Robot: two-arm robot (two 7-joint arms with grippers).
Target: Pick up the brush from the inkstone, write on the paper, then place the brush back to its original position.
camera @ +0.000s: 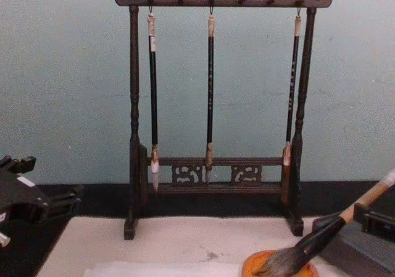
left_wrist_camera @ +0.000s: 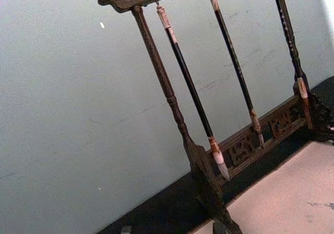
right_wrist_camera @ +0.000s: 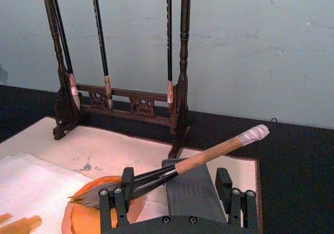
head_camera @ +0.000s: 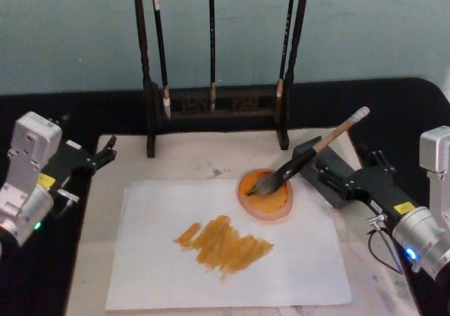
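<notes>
Cream mat (head_camera: 98, 260) w/ tan-handled, grey-bristled brush (head_camera: 309, 153) on orange inkstone (head_camera: 267, 196)

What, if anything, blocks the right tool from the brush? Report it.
Nothing visible does. The right tool sits open just behind the brush, whose bristles lie in the orange dish while its handle leans on the grey inkstone. The left tool is parked at the mat's far left.

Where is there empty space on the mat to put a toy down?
Bare cream mat lies between the dark wooden brush rack and the white paper. It's crowded on the right, around the round orange inkstone, the thick tan-handled brush and the right hand.
</notes>
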